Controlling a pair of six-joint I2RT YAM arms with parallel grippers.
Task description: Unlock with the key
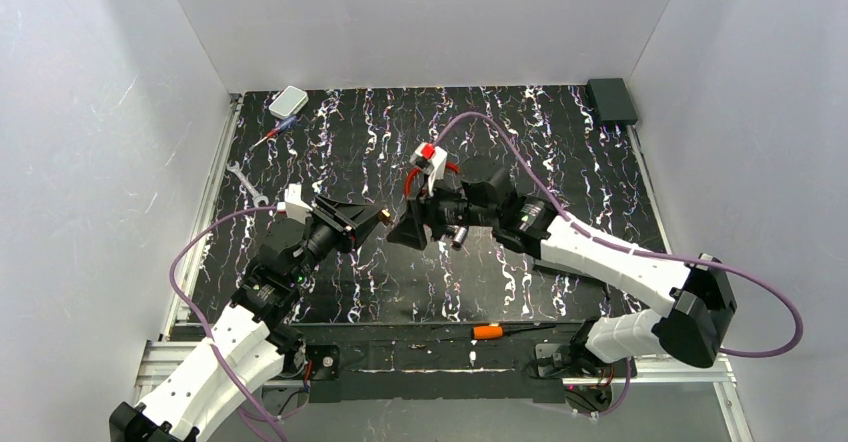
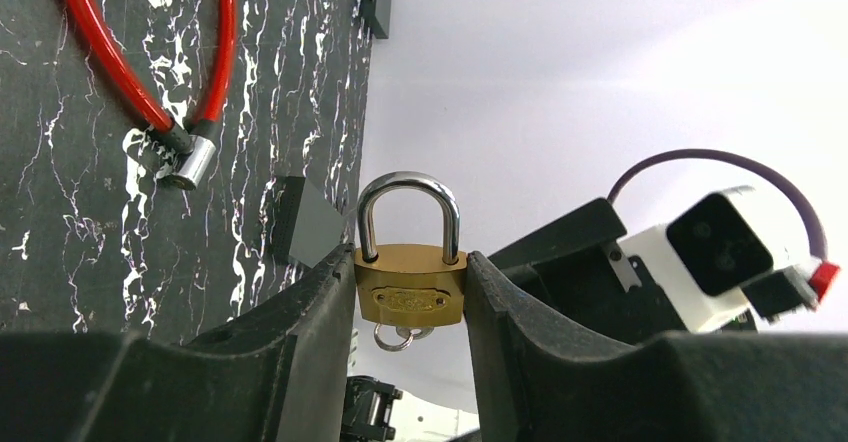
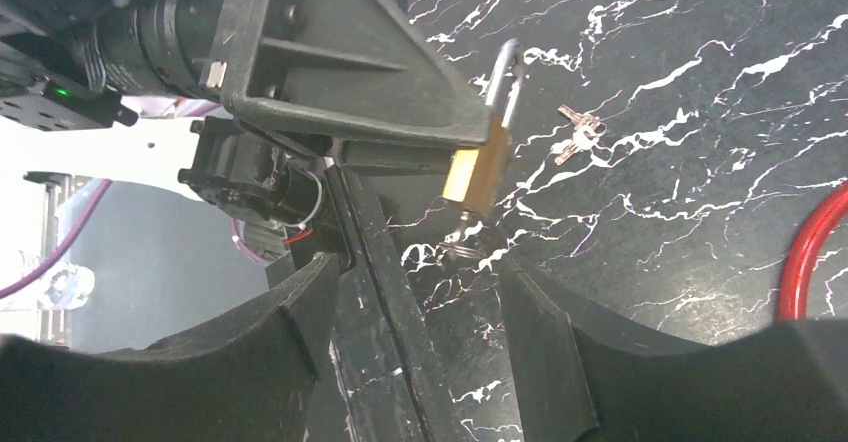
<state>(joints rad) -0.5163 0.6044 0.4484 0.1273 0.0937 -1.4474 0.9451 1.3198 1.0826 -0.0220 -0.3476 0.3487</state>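
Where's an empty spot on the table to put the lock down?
Bare mat runs along the back, between the grey box and the black box, and from there down to the right arm. The middle is crowded: the left end effector gripping the padlock, the right end effector and the red cable lock.

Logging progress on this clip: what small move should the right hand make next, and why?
Probably ease the right hand forward and close it on the key hanging under the padlock. The left hand clamps the padlock, shackle closed; the right hand is open, with the key just past its fingertips.
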